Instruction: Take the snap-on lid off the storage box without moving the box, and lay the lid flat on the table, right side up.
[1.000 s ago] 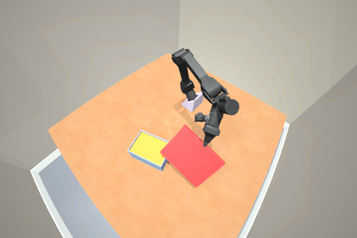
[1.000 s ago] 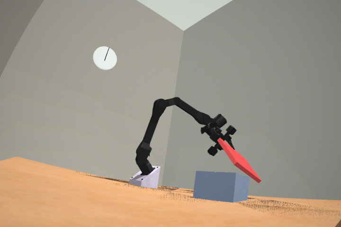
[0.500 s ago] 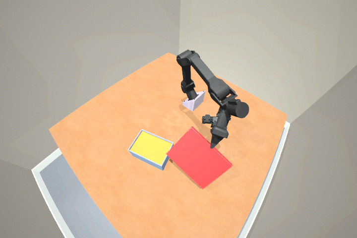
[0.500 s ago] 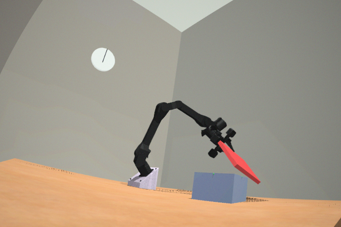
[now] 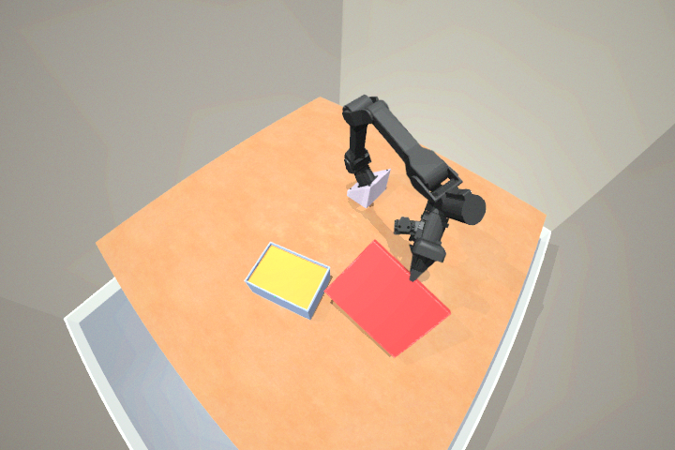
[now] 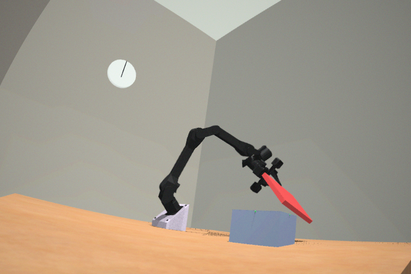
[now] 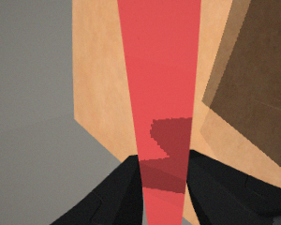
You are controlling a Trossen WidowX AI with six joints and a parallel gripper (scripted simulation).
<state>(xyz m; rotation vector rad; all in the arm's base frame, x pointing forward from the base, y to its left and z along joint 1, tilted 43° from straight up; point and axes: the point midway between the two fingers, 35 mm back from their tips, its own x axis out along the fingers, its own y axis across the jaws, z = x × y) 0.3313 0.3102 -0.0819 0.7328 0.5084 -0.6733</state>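
Note:
My gripper (image 5: 414, 276) (image 6: 265, 176) (image 7: 161, 161) is shut on one edge of the flat red lid (image 5: 388, 299) (image 6: 285, 197) (image 7: 158, 56). The lid hangs in the air, sloping down away from the fingers, to the right of the box and clear of it. The blue-grey storage box (image 5: 287, 278) (image 6: 261, 228) stands open on the orange table (image 5: 232, 202) (image 6: 83, 245); its yellow inside (image 5: 288, 276) shows in the top view. In the wrist view the lid runs edge-on between my two dark fingers.
The arm's pale base block (image 5: 368, 187) (image 6: 170, 218) stands at the back of the table. The lid's dark shadow (image 7: 253, 82) falls on the table to the right in the wrist view. The table's right edge (image 5: 530, 286) is close to the lid.

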